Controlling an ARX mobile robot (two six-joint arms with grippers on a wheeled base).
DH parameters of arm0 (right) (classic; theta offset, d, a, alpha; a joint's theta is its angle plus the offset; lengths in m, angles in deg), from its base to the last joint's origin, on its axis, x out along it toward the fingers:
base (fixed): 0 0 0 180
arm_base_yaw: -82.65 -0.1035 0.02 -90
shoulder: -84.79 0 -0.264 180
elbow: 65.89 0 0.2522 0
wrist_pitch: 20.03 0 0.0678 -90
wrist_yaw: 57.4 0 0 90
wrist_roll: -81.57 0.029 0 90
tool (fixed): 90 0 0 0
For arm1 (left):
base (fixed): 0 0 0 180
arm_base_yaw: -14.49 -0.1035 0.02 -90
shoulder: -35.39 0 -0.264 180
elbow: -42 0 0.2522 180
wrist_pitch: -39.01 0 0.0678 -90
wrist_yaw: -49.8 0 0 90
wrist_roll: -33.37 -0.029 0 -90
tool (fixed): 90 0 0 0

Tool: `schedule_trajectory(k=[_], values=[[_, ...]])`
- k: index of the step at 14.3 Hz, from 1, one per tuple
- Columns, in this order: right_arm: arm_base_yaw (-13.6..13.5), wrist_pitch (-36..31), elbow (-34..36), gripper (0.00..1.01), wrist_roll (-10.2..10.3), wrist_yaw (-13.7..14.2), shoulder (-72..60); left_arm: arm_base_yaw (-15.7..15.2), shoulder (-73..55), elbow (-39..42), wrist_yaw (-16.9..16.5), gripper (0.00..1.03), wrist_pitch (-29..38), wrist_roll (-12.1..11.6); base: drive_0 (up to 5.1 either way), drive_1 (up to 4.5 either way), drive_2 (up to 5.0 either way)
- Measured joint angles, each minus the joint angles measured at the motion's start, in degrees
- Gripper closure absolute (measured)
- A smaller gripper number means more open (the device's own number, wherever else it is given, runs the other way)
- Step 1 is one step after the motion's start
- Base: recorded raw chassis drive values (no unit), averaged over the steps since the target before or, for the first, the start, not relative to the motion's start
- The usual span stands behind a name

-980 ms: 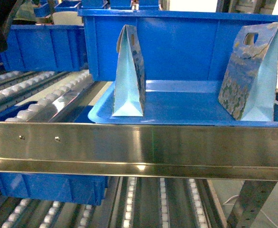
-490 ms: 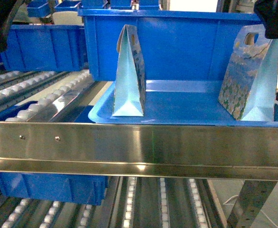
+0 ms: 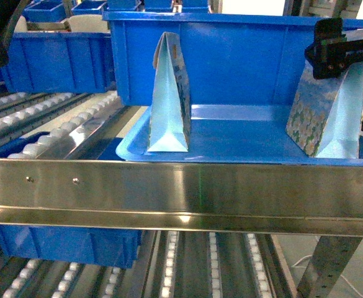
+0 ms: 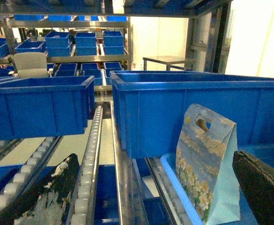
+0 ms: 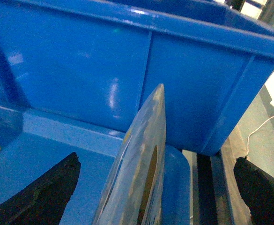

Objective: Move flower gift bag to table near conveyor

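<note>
Two flower-printed gift bags stand upright on a shallow blue tray (image 3: 243,139) on the conveyor (image 3: 57,127). One bag (image 3: 169,96) is at the tray's left. The other bag (image 3: 327,108) is at its right. My right gripper (image 3: 331,59) hangs at the right bag's handle. In the right wrist view this gripper (image 5: 156,161) is open, its fingers (image 5: 48,192) wide apart on either side of the bag's top edge (image 5: 144,154). My left gripper (image 4: 154,157) is open over the rollers (image 4: 91,154), with the left bag (image 4: 204,166) close to its right finger (image 4: 263,187). The table is in the background, behind the blue bin.
A deep blue bin (image 3: 243,59) stands right behind the tray. More blue bins (image 3: 57,62) sit on the roller tracks to the left. A shiny steel rail (image 3: 181,195) crosses the front, with lower roller tracks (image 3: 212,267) beneath it.
My right gripper has come down from the top right corner and leftward to the right bag's handle. Neither bag has moved.
</note>
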Motion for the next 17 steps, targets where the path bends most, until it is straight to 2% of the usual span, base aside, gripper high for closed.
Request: schedule_trajectory(k=[2, 3, 7, 10, 11, 17], values=[[-0.1, -0.8, -0.1, 0.03, 0.0, 0.2, -0.9, 0.0, 0.0, 0.0, 0.0, 0.05, 0.0, 0.0, 0.0, 0.0, 0.0], [-0.1, -1.0, -0.1, 0.09, 0.2, 0.6, -0.9, 0.0, 0.0, 0.0, 0.0, 0.05, 0.0, 0.0, 0.0, 0.0, 0.0], [-0.8, -1.9, 0.2, 0.56, 0.3, 1.0, -0.9, 0.0, 0.0, 0.0, 0.0, 0.05, 0.0, 0.0, 0.0, 0.0, 0.0], [-1.6, -3.0, 1.8, 0.94, 1.6, 1.4, -0.5, 0.0, 0.0, 0.0, 0.0, 0.05, 0.0, 0.0, 0.0, 0.0, 0.0], [-1.6, -3.5, 2.6, 0.98, 2.0, 1.4, 0.1, 0.0, 0.0, 0.0, 0.0, 0.05, 0.0, 0.0, 0.0, 0.0, 0.0], [-3.0, -8.5, 9.1, 0.98, 2.2, 2.3, 7.5, 0.0, 0.0, 0.0, 0.0, 0.05, 0.0, 0.0, 0.0, 0.0, 0.0]])
